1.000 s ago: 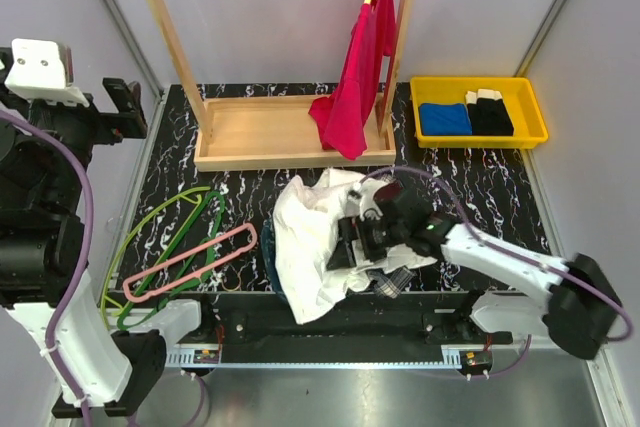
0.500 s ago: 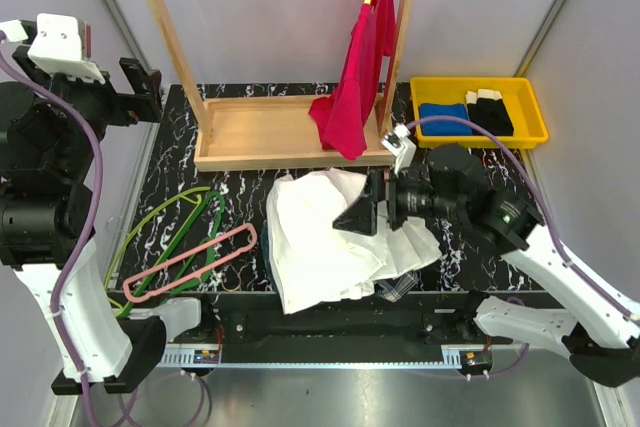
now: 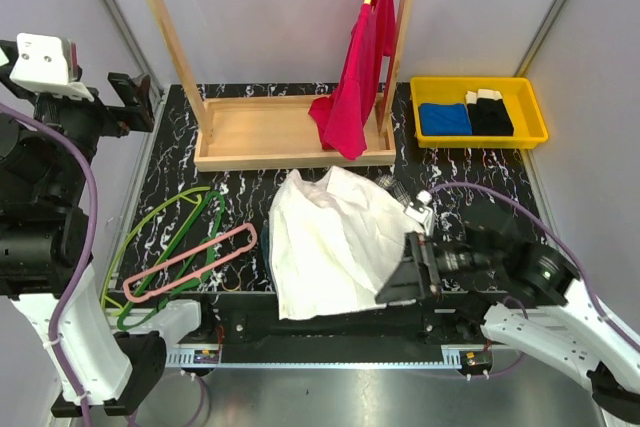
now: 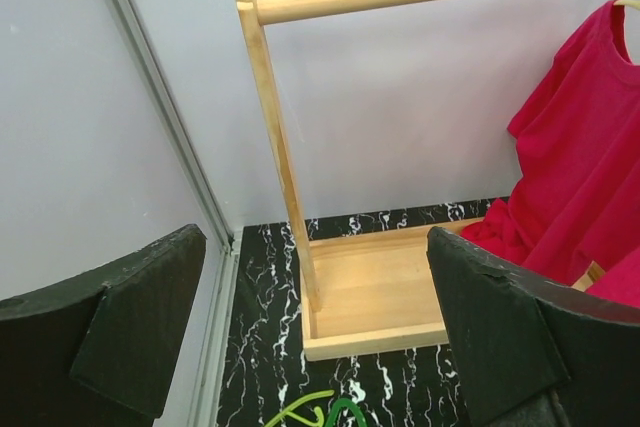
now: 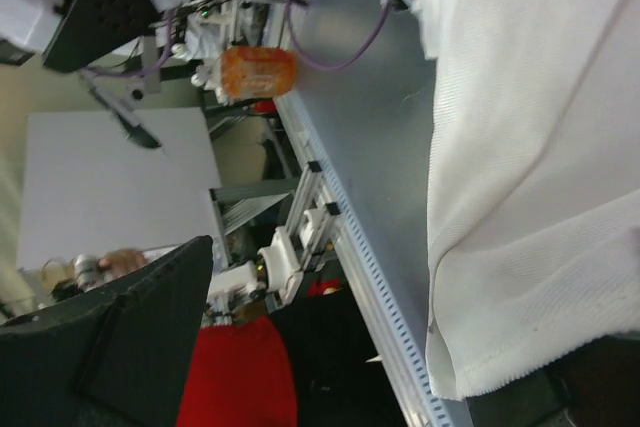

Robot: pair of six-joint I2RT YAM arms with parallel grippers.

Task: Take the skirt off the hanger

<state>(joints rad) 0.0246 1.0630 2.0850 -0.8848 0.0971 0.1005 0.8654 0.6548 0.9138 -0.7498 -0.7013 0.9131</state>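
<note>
The white pleated fabric skirt (image 3: 335,242) lies crumpled mid-near on the black marbled counter (image 3: 500,187), apart from the thin pale pink loop hanger (image 3: 190,262) on its left. The right claw (image 3: 398,282) gapes at the skirt's near right edge, gripping nothing. The left claw (image 4: 315,332), raised far left, gapes empty.

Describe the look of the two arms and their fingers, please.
The left arm and right arm have black joints and white shell links, each with a purple cable along it. The fingers are broad, flat, matte black wedges.
</note>
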